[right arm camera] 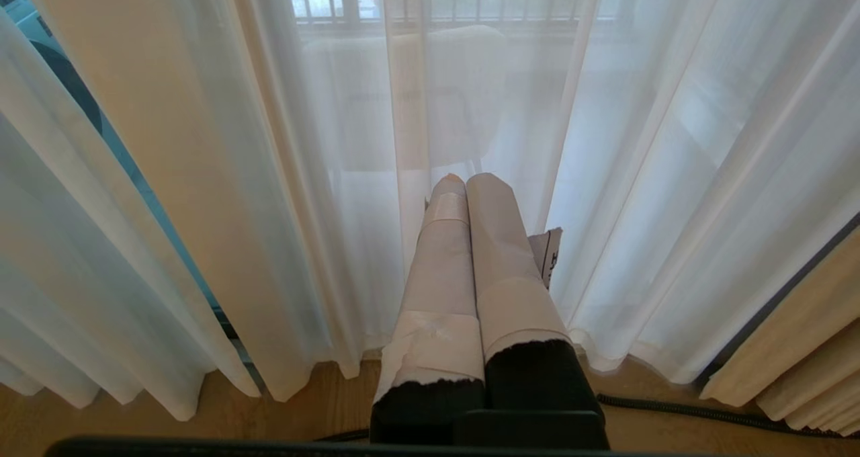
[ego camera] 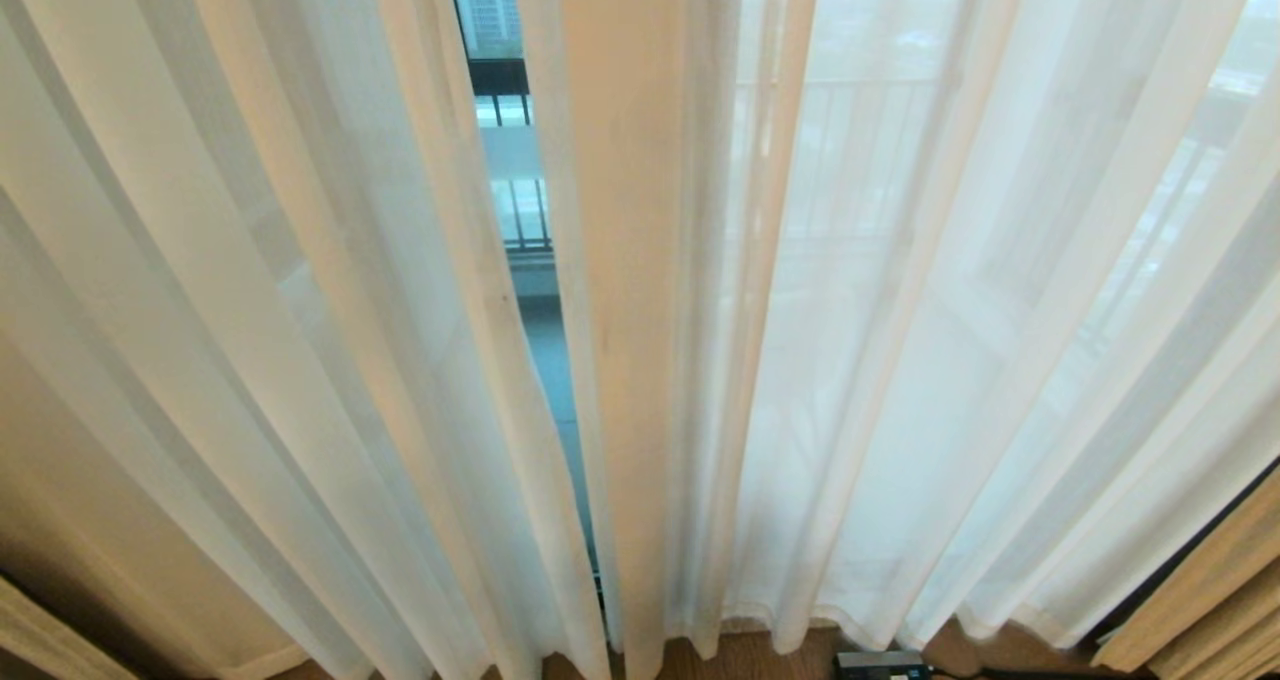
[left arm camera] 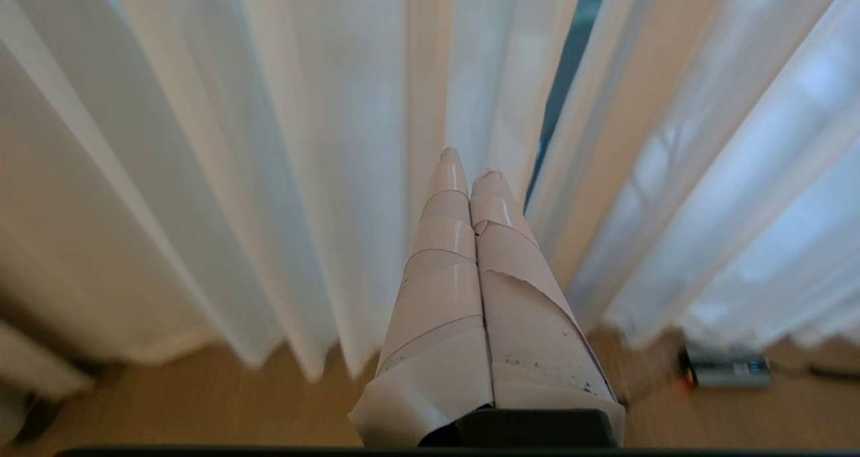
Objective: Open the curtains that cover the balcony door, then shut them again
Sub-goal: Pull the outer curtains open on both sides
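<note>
The curtains hang almost drawn together: a sheer white left panel [ego camera: 300, 310] and a sheer right panel [ego camera: 900, 310] leave only a narrow gap between them. Through that gap a strip of the balcony door glass [ego camera: 548, 360] shows. A thick cream drape [ego camera: 1210, 600] hangs bunched at the far right. Neither arm shows in the head view. My left gripper [left arm camera: 470, 164] is shut and empty, well above the floor, pointing at the left panel [left arm camera: 302, 175] just beside the gap. My right gripper [right arm camera: 467, 178] is also shut and empty, facing the right panel [right arm camera: 638, 175].
A small black device [ego camera: 880, 663] lies on the wooden floor at the curtain hem, and a coiled black cable [right arm camera: 672, 408] runs along the floor towards the right drape [right arm camera: 793, 349]. The outer railing [ego camera: 525, 215] shows beyond the glass.
</note>
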Robot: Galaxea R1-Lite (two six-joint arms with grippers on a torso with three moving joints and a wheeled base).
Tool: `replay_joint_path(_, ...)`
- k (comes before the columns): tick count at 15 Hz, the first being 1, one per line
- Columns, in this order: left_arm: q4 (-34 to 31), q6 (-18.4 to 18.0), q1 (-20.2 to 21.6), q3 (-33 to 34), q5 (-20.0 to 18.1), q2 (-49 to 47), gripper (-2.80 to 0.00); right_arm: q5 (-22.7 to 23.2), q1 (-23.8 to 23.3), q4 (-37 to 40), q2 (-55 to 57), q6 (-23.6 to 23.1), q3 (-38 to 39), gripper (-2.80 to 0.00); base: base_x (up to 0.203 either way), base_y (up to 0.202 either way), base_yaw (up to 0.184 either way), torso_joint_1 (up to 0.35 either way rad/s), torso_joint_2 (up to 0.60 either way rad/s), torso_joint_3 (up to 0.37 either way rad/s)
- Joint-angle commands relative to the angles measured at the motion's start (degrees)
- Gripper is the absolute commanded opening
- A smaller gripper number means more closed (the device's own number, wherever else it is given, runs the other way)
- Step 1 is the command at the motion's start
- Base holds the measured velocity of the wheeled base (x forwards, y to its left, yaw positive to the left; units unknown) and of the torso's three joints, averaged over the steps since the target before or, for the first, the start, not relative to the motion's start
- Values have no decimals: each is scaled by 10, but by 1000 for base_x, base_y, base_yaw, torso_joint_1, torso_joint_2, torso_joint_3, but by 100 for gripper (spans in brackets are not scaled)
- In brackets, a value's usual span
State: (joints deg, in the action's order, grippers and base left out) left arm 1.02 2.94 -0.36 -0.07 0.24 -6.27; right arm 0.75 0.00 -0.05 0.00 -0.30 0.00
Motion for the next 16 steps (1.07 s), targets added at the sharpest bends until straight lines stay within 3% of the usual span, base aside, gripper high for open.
replay_joint_path(1,-1,-1,4,1,0,63,-280,0,0,0,0,0,0,-280,0,0,0,0,0,0)
replay_joint_path(16,-1,0,5,0,0,63,-280,0,0,0,0,0,0,-280,0,0,0,0,0,0)
